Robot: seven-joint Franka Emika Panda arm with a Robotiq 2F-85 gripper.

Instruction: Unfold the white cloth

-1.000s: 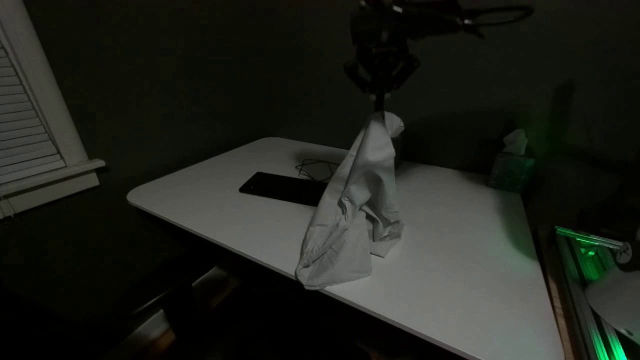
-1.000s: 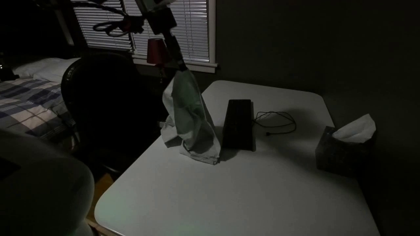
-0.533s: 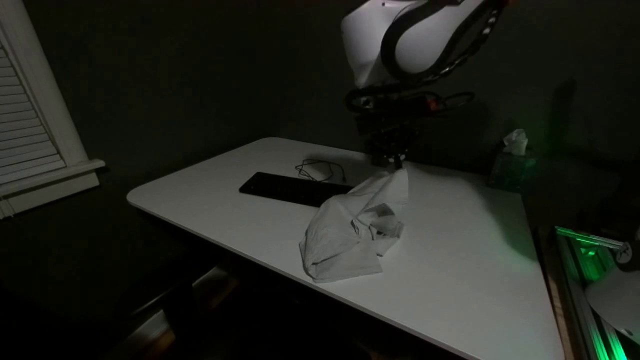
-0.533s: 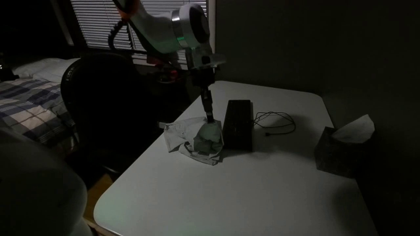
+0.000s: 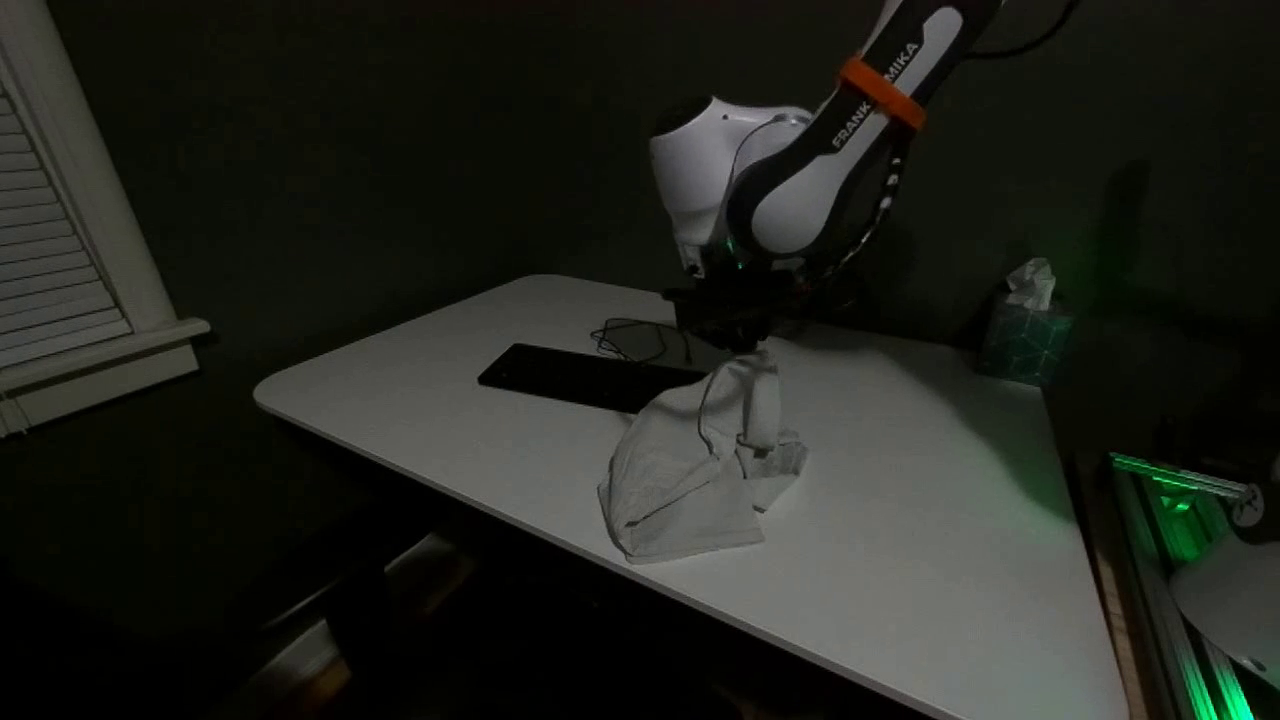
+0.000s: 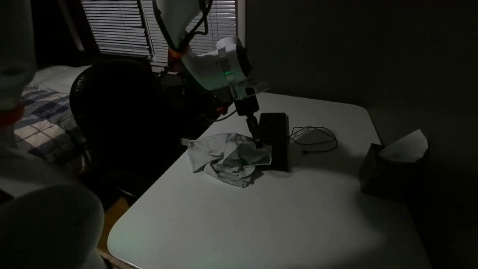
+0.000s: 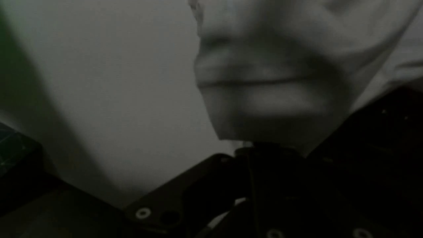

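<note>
Gripper (image 6: 258, 145) tight on white cloth (image 6: 227, 158)

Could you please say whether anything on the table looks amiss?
Mainly the black cable, lying in loose loops beside the keyboard, its end loose, as if unplugged. The rumpled white cloth fits unfinished unfolding.

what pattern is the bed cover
The bed cover is dark blue and pale plaid, clearest in an exterior view.

Dim room. Dark wall (image 6: 306, 56) behind the pale, round-cornered surface (image 6: 321, 224). Dark chair (image 6: 112, 130) beside the surface; plaid-covered bed (image 6: 41, 125) farther off from it. Slatted window blinds (image 6: 119, 31) beyond the surface. Patch of brown floor (image 6: 115, 212) below its edge. Green light (image 5: 1182, 505) near the surface.
</note>
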